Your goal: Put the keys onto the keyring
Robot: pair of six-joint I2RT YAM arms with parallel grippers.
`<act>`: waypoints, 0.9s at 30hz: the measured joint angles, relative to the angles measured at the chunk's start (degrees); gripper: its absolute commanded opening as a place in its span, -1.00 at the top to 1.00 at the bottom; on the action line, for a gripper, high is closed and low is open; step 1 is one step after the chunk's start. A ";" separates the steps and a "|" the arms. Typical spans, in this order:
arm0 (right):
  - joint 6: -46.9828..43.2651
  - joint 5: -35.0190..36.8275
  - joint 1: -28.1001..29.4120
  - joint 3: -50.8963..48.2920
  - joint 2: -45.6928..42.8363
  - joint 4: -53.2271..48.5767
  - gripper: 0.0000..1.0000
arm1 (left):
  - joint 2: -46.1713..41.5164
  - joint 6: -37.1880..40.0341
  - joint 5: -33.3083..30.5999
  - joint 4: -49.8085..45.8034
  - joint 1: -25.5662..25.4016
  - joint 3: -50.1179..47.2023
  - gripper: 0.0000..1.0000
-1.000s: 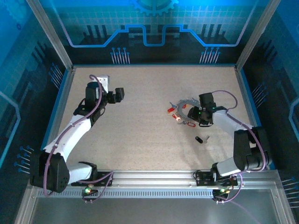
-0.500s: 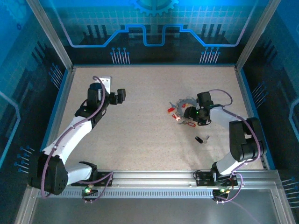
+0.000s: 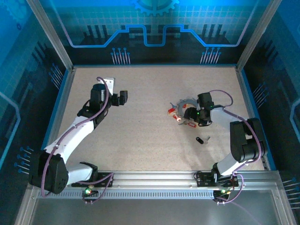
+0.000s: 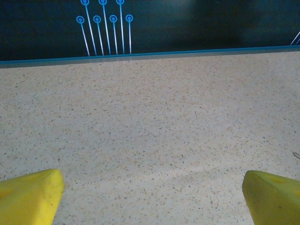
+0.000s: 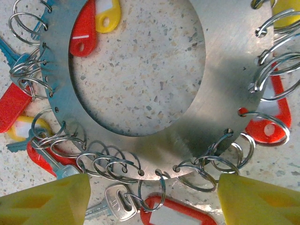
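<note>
Keyring [image 3: 183, 103] lies flat on the counter [image 3: 140, 136], right of centre. Close up from the right wrist it is a flat metal plate [image 5: 220, 93] with a big centre hole and small holes round the rim. Most of those holes carry a small wire loop. Red and yellow tags hang off several loops, and a silver key [image 5: 115, 204] sits at the near edge. Lying flat probably keeps the rim holes facing up and reachable.

Right pincer [image 3: 190, 114] hovers right over the plate's near edge, jaws spread, nothing clamped between the yellow tips [image 5: 49, 199]. My guess is it straddles the rim to line up on one loop or to pin the plate down.

Left pincer [image 3: 123, 98] is well apart, far-left over bare counter, jaws wide and empty [image 4: 152, 197]. It looks parked out of the way, or waiting for a key.

A small dark piece with a silvery end [image 3: 202, 139] lies loose on the counter, near side of the keyring. Likely a key not yet attached, but too small to confirm.

Hard to make out:
- The plate's edges are cut off in the wrist shot.
- From above, the right pincer covers the plate's right side.
- Cannot tell whether the tips touch the plate.
- Cannot tell how many keys are on.
</note>
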 measured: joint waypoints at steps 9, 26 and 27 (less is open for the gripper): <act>-0.59 0.20 0.00 -0.70 -0.02 2.01 -0.45 | 0.35 0.83 -0.35 0.11 -0.61 -0.02 -0.98; -3.10 -7.98 2.29 -1.68 -1.55 6.91 -0.44 | 0.66 1.36 -0.74 0.15 -1.36 -0.04 -0.98; -3.10 -8.35 2.43 -1.68 -1.55 7.13 -0.44 | 0.70 1.36 -0.74 0.13 -1.44 -0.04 -0.98</act>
